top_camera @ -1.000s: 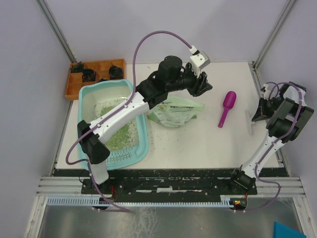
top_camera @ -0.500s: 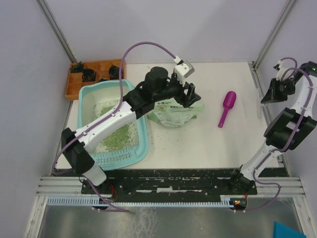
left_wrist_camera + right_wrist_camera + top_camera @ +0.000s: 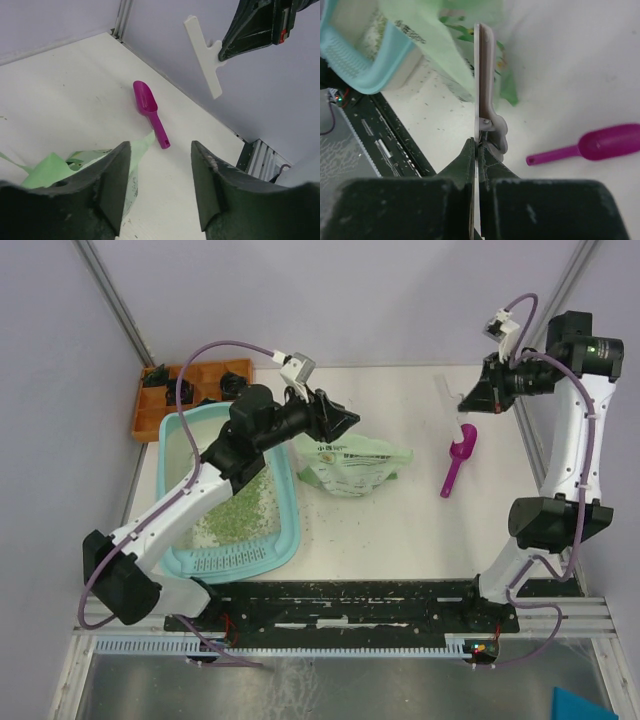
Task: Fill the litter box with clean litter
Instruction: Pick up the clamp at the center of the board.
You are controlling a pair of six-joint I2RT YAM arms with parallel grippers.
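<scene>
L gripper backed off bag, jaws apart, empty. R gripper swung inward, pinching white paddle. Litter already in litter box; prob. levelling next.

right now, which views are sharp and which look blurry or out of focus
Top external: even soft light, all sharp, faint shadows. Left wrist: magenta scoop crisp, left gripper dark and soft up close. Right wrist: green bag and litter box blurred, right gripper's fingertips and white flat tool sharp.

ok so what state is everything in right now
litter box, partly filled
litter, loose in box
bag, lying on table
scoop, lying on table, empty
left hand, open, empty
right hand, shut on white strip, raised
</scene>
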